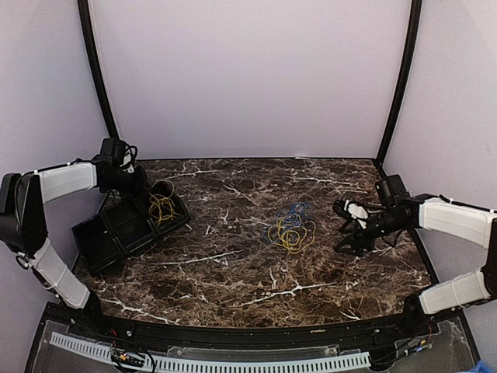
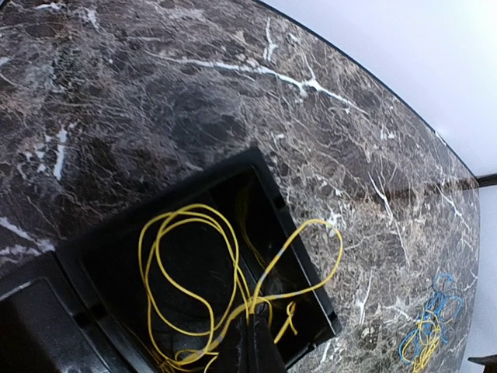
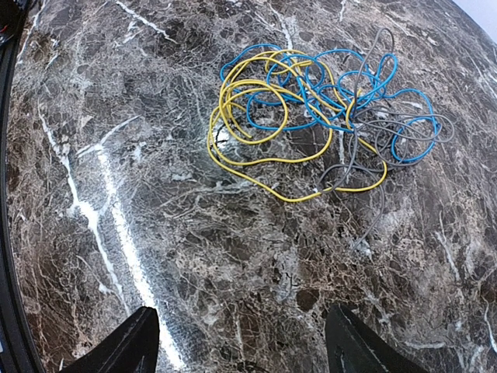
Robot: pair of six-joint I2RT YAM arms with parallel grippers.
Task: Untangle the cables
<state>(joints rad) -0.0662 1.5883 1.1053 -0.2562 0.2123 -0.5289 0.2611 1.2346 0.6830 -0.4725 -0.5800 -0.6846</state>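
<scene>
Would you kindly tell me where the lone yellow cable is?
The yellow cable sits far left in the top view, in the rightmost compartment of the black tray, at the left pincer, apart from the tangle.

Left wrist view: the tray (image 2: 273,194) is cut by the left and bottom edges. Inside it the yellow cable (image 2: 186,207) strands run in behind the closed left gripper (image 2: 252,334), so I can't tell if any is pinched. The tangle (image 2: 427,330) right of the tray is small and clipped at the bottom edge, crossings unreadable, and too small in the top view to count cables. The right gripper (image 3: 241,311), far right of the tray, shows only finger stubs at its view's bottom.
</scene>
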